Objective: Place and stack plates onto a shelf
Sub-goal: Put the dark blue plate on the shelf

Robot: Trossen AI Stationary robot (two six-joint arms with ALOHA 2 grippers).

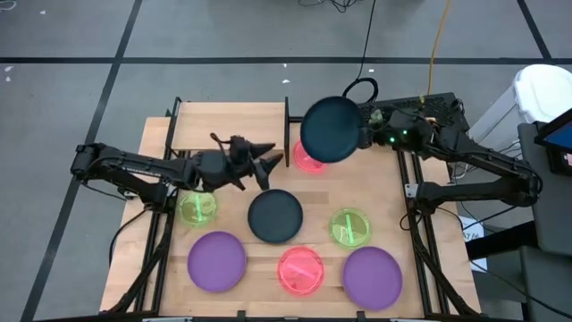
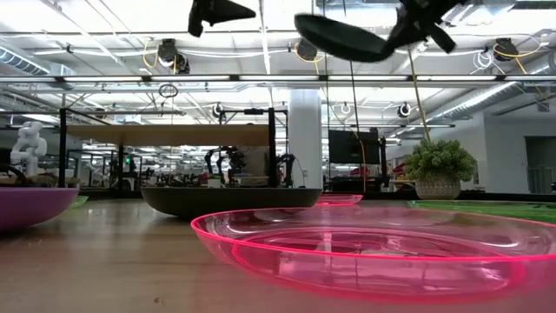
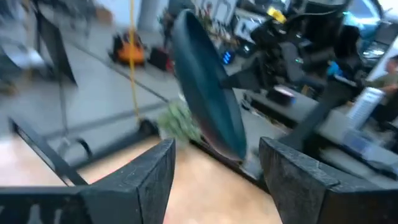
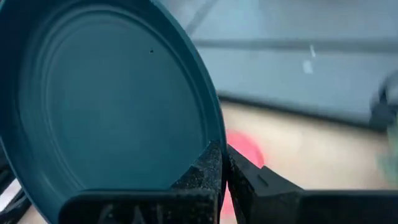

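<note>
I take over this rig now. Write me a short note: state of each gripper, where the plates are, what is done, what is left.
Right gripper: shut on the rim of a dark teal plate, held in the air above the table.
Left gripper: open, empty, above the table near the shelf.
Done: no plate is on the shelf yet.
Left: the held plate, plus seven on the table: two purple, two green, two pink, one dark teal.
</note>
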